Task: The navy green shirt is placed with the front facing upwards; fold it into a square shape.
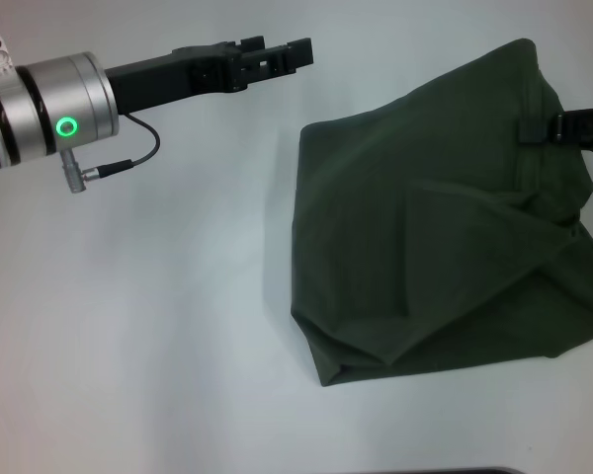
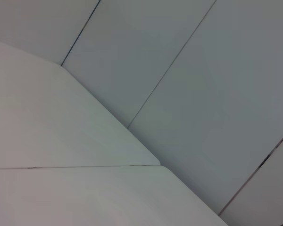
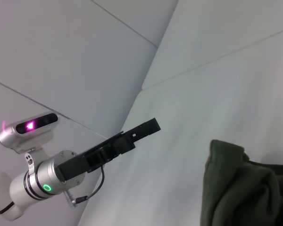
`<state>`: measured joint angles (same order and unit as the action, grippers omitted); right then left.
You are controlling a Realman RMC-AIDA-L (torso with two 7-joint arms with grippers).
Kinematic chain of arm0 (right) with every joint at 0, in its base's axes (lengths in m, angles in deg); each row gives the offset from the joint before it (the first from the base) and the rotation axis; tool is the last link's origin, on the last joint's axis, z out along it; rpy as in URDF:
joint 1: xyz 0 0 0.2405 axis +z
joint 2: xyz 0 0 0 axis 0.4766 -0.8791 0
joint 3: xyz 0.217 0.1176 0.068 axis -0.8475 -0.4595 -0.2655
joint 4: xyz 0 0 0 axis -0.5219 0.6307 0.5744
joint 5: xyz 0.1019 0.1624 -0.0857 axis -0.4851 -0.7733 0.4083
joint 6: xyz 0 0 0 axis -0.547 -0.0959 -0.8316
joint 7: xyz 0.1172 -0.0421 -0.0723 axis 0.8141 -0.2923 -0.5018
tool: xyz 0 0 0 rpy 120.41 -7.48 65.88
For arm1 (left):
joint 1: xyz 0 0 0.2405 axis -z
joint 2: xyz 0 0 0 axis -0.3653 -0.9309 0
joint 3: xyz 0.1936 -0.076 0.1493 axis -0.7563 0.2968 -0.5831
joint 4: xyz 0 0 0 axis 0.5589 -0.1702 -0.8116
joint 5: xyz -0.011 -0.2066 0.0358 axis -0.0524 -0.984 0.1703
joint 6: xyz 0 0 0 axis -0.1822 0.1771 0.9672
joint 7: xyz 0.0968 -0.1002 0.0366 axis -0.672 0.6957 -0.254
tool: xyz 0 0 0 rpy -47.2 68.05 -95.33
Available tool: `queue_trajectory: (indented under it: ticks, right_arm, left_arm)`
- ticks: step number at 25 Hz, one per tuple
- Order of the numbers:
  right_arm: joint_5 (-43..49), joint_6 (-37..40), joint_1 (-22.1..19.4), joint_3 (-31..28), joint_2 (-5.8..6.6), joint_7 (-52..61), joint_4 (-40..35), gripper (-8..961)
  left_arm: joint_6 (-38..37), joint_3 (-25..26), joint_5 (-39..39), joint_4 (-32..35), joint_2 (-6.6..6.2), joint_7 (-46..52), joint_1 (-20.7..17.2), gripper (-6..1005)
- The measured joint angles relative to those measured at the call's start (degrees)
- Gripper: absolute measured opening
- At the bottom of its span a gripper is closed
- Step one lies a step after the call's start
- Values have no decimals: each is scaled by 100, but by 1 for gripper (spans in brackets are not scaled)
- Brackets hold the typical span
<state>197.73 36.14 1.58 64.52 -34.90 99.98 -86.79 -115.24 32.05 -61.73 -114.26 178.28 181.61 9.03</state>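
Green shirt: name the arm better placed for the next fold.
Right. The right gripper is already at the navy green shirt, touching its far edge; the left gripper hangs over bare table, well clear of the cloth.

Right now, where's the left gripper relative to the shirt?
In the head view the left gripper hangs over bare table at far left, clear of the navy green shirt, which lies bunched on the right with the right gripper at its far edge.

L arm: silver ribbed wrist cuff (image 1: pixel 49 109) w/ black bands & a green ring light (image 1: pixel 67 126); thin black cable (image 1: pixel 138 148) looped to a metal plug just behind the black, boxy left gripper (image 1: pixel 277 54). Right gripper (image 1: pixel 573 128) was black too, mostly cut off.
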Motion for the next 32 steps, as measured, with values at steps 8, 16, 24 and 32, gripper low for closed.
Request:
queue_trajectory:
  ticks: [8,16,24,32]
  right_arm:
    - [28,-211,-163,8,30,12,1,134]
    - [384,-737,-329,70,-5,17,80,133]
    - [630,-1409,-486,63,-87,19,180,134]
    - [585,-1680,-642,-39,-89,-158,243,133]
  left_arm:
    - [-1,1,0,3,-3,9,-5,875]
    - [-1,2,20,3,-3,70,-2,875]
    - [-1,15,29,144,-8,74,-5,875]
    - [-1,20,45,152,-11,68,-19,874]
